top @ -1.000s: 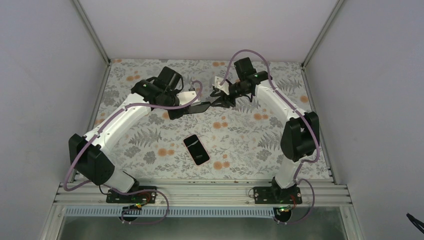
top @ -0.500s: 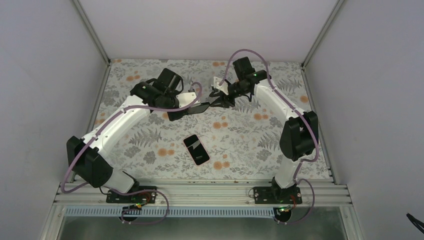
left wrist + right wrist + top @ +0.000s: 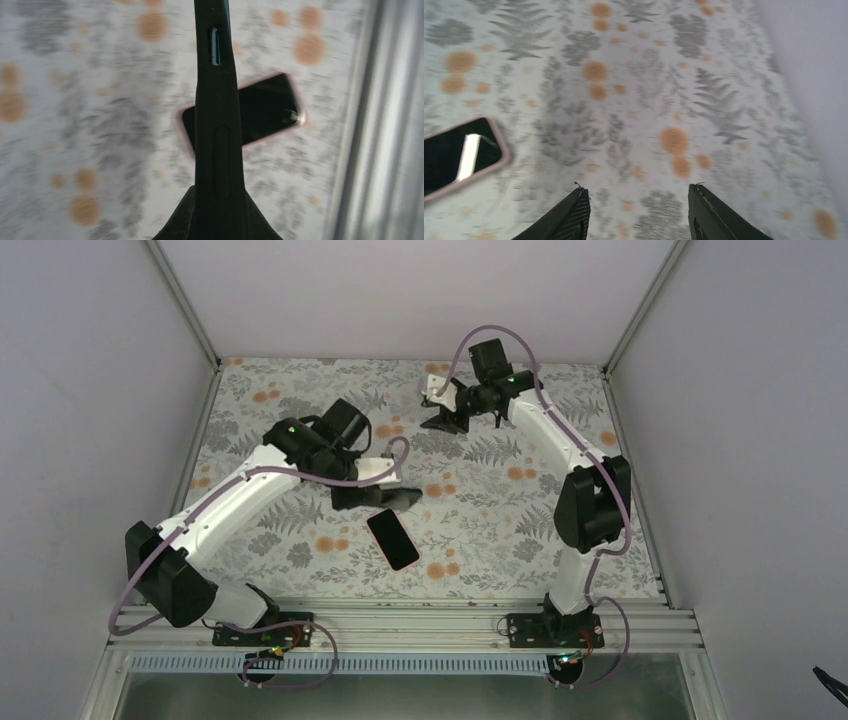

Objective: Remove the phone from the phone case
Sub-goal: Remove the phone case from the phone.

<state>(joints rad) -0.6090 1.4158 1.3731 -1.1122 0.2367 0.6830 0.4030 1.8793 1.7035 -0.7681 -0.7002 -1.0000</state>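
A phone (image 3: 393,539) with a dark screen and a pink rim lies flat on the floral table, near the front middle. My left gripper (image 3: 385,498) is shut on a thin black case (image 3: 392,500) and holds it in the air just behind and above the phone. In the left wrist view the case (image 3: 218,125) stands edge-on with a button bump and a slot, and the phone (image 3: 265,110) lies beneath it. My right gripper (image 3: 440,420) is open and empty over the back of the table. The right wrist view shows the phone (image 3: 454,155) at the left edge, left of the gripper (image 3: 639,210).
The floral mat (image 3: 500,510) covers the table. A metal rail (image 3: 400,625) runs along the near edge, close to the phone; it also shows in the left wrist view (image 3: 380,120). White walls enclose the back and both sides.
The right gripper has let go of the black case and drawn back toward the rear. The left gripper has carried the case toward the front, over the phone.
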